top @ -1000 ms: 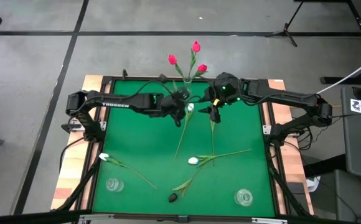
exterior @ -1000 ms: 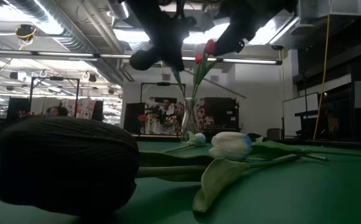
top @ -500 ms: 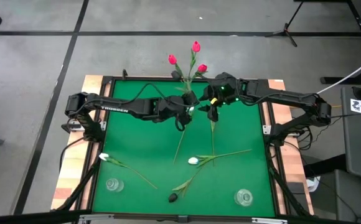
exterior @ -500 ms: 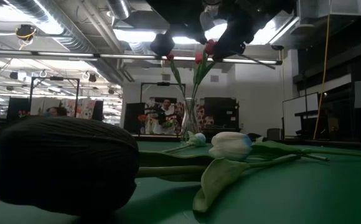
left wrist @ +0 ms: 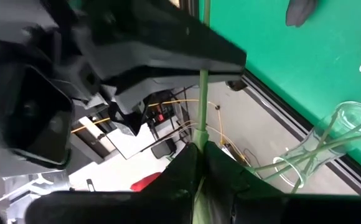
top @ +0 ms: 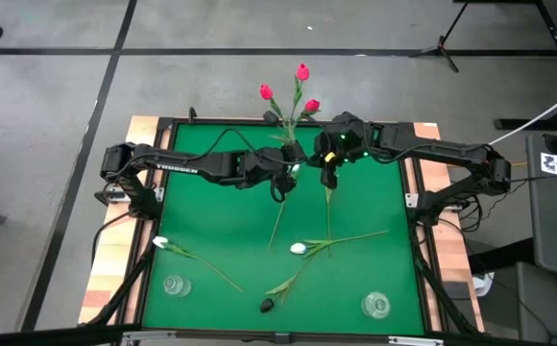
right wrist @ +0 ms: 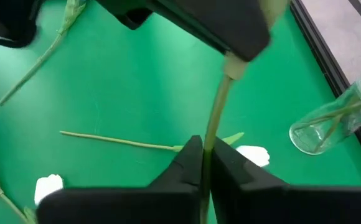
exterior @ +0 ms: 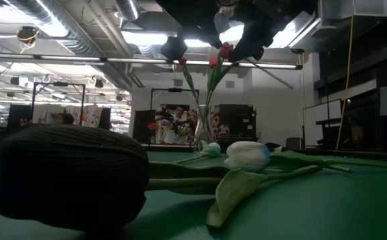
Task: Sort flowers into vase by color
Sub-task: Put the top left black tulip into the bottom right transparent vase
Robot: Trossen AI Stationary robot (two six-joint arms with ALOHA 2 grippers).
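At the far middle of the green table (top: 211, 221), close to the glass vase (top: 289, 124) that is holding three pink-red tulips (top: 302, 72), the two grippers are being brought nearly together above the cloth. The left gripper (top: 289, 175) is being kept pressed together on a thin green stem (left wrist: 202, 93), which is seen running straight out from between its fingers in the left wrist view; a white bud (top: 295, 168) is showing right at that gripper in the high view, and its stem is trailing down toward the middle of the table. The right gripper (top: 329, 177) is likewise being held pinched on the stem of the same flower (right wrist: 216, 115).

Further flowers are being left lying on the cloth: a white tulip (top: 299, 248) near the middle with its stem stretched to the right, a second white tulip (top: 160, 243) toward the left edge, and a black tulip (top: 267, 306) at the near edge, which is filling the left foreground of the low view (exterior: 70, 175). Two more clear vases are standing near the front corners, one at the left (top: 174, 285) and one at the right (top: 375, 306), both without flowers in them.
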